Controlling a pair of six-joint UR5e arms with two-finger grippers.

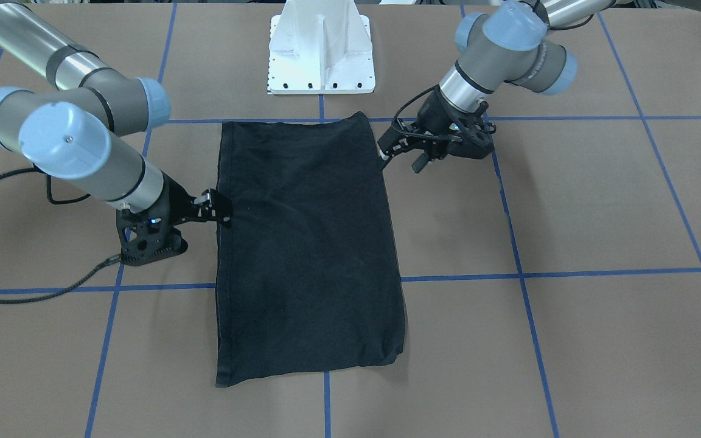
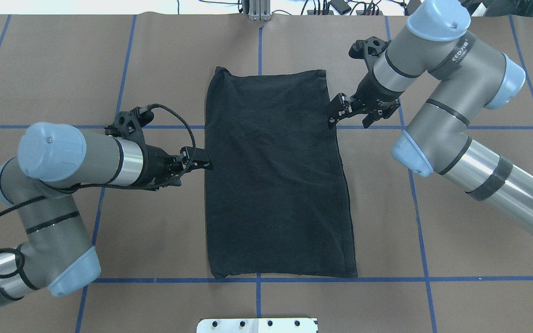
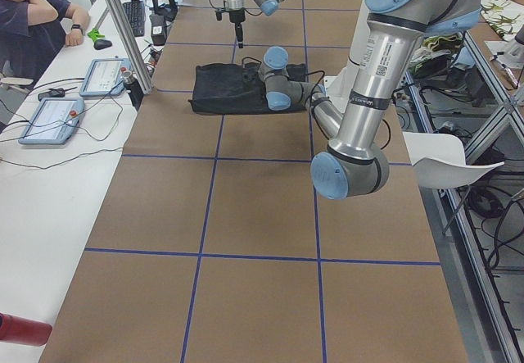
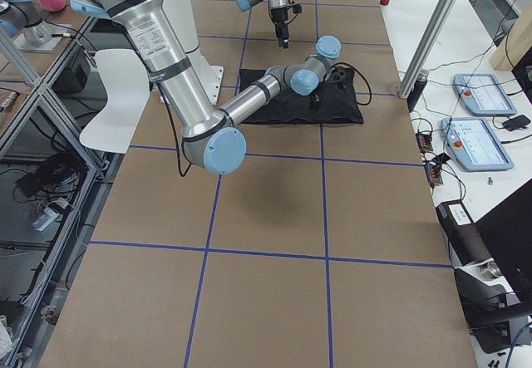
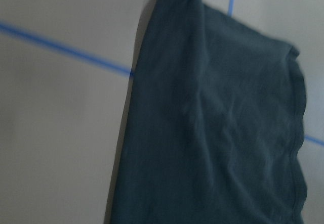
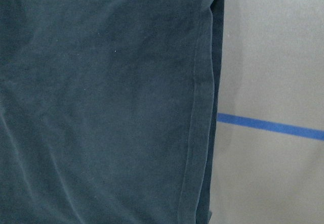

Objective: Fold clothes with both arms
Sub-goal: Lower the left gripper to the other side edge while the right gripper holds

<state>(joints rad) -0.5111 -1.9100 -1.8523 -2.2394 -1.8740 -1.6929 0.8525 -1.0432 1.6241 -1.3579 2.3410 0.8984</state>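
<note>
I'm seeing the shirt [image 2: 275, 175] lying folded flat on the desk [image 2: 433, 208], left claw [image 2: 199, 162] and right claw [image 2: 347, 119] hovering parted at its edges, gripping nothing

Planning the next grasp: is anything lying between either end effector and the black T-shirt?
Nothing visible. Seen from overhead, the left end effector is at the T-shirt's left edge and the right end effector at its right edge, no object between.

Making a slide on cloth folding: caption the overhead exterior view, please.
Black T-shirt, folded into a rectangle, flanked by the left end effector and right end effector.
</note>
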